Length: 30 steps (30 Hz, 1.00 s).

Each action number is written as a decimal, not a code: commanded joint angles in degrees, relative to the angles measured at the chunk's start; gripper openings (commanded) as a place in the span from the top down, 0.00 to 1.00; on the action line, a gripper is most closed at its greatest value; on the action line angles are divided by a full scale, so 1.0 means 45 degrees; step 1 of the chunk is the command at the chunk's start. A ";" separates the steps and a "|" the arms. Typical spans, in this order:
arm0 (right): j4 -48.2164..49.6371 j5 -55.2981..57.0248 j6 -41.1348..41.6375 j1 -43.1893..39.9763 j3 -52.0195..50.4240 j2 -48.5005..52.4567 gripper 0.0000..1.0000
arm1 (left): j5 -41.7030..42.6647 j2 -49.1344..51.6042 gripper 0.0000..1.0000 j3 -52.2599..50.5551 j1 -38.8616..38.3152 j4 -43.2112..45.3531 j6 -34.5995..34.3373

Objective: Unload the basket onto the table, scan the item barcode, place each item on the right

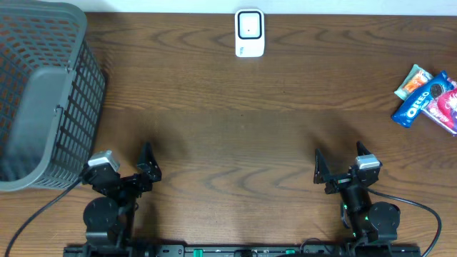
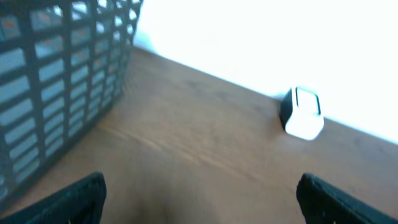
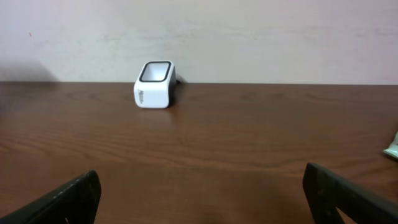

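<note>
While both arms sit at the near edge of the table (image 1: 228, 121), the left gripper (image 1: 148, 165) and the right gripper (image 1: 341, 160) each have their jaws spread wide with nothing between them.

The things to scan lie on the right side, beyond the right gripper and well off to its right, so the right arm is clearly the nearer one. The left arm would have to cross the whole table. Three snack packets are heaped there, touching or overlapping. The blue packet (image 1: 415, 107) lies nearest the middle of the table, and its long axis runs on a slant from near-left to far-right. A straight-on grip across its narrow width would probably need the wrist turned to match that slant. White letters on it read "OREO". Beside it, toward the table's right edge, is a pink packet (image 1: 446, 107) whose print is too small to read. An orange packet (image 1: 413, 81) pokes out on the far side. No barcode shows on any of them.

To the left stands a grey basket (image 1: 43, 93), next to the left arm. Farthest off, by the back edge near the middle, is the white scanner (image 1: 249, 33). Its dark-rimmed window faces up and forward, and the marks on its front cannot be read.
</note>
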 commanded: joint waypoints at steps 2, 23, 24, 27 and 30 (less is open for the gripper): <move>-0.0058 0.0015 -0.0102 0.0063 -0.0019 -0.0083 0.01 | -0.0146 -0.0923 0.02 -0.1234 0.0393 0.1049 0.0117; -0.0058 0.0015 -0.0107 0.0063 -0.0019 -0.0083 0.01 | 0.0277 -0.1341 0.02 -0.3356 0.0865 0.3327 0.1894; -0.0058 0.0015 -0.0107 0.0063 -0.0019 -0.0083 0.01 | 0.0277 -0.1341 0.02 -0.3356 0.0952 0.2812 0.1894; -0.0058 0.0015 -0.0102 0.0063 -0.0019 -0.0083 0.01 | 0.0384 -0.1341 0.02 -0.3356 0.1020 0.2637 0.1967; -0.0058 0.0015 -0.0107 0.0063 -0.0019 -0.0083 0.01 | 0.0442 -0.1341 0.02 -0.3356 0.1020 0.2633 0.2069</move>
